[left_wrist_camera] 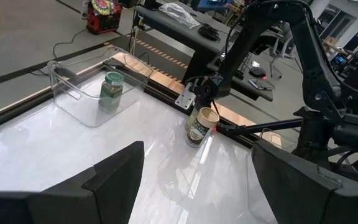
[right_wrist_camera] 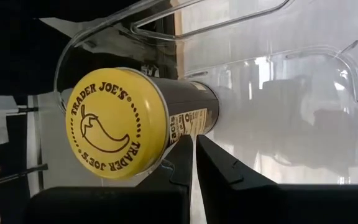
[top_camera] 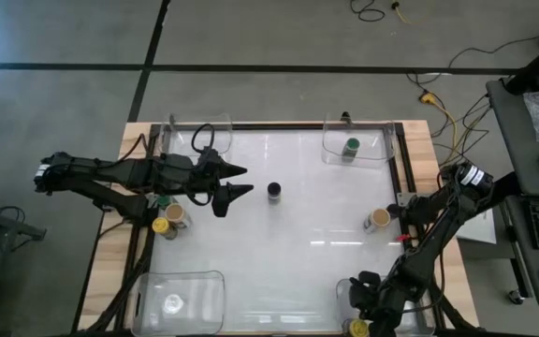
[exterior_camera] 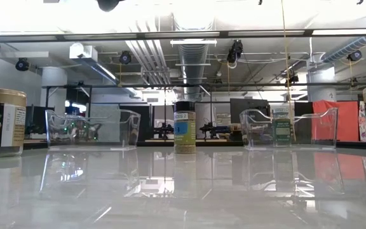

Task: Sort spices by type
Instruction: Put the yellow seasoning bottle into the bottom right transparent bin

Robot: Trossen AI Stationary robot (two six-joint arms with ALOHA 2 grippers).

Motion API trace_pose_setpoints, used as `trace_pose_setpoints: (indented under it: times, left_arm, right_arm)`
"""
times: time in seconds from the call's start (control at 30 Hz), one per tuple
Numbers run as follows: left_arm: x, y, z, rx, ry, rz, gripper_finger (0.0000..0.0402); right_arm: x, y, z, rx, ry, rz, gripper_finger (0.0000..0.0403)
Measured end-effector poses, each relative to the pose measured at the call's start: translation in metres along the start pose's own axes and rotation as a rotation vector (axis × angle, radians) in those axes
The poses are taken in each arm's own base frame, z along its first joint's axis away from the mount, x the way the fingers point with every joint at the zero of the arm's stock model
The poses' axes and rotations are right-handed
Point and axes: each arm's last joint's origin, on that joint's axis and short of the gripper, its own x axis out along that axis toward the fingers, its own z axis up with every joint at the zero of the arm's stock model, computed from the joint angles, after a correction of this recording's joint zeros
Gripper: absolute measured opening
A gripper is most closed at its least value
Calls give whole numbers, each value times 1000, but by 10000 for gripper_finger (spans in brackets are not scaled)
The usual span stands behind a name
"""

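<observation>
A black-lidded spice jar [top_camera: 275, 191] [exterior_camera: 184, 127] stands upright mid-table. My left gripper [top_camera: 239, 182] [left_wrist_camera: 194, 186] hangs open just left of it and touches nothing. Tan [top_camera: 174, 215], yellow [top_camera: 162, 227] and green [top_camera: 162, 199] lidded jars stand beside the left arm. A green-lidded jar [top_camera: 351, 147] [left_wrist_camera: 112, 90] stands in the far-right tub. Another tan-lidded jar [top_camera: 379, 219] [left_wrist_camera: 199, 124] stands near the right edge. My right gripper [top_camera: 368, 292] [right_wrist_camera: 194, 152] is shut over the near-right tub, next to a yellow-lidded jar [right_wrist_camera: 117, 121] [top_camera: 358, 328] standing inside. My right gripper points down into the near-right tub, its shut fingers [right_wrist_camera: 182, 155] alongside the yellow-lidded jar's dark body [right_wrist_camera: 194, 115]. Whether a finger touches the jar, I cannot tell.
Clear plastic tubs sit at the corners: far left [top_camera: 199, 136], far right [top_camera: 330, 150], near left [top_camera: 181, 300], empty, near right [top_camera: 344, 298]. The white table surface [top_camera: 298, 253] lies between them. Cables and a desk are beyond the table's right edge.
</observation>
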Motion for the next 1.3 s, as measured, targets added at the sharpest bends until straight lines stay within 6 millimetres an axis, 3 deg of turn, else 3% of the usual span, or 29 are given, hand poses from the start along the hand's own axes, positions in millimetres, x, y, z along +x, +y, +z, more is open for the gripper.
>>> trace_pose_setpoints:
  times: [0.2,0.6,1.3]
  left_arm:
    - [0,0,0,0,0,0,283]
    - [0,0,0,-4,0,0,283]
    - [0,0,0,-3,-6,10,283]
  right_arm:
    - [-4,-2,2,-3,0,-13,12]
    - [-28,-22,0,45,-43,-223,13]
    - [-15,-33,19,85,-208,-326,13]
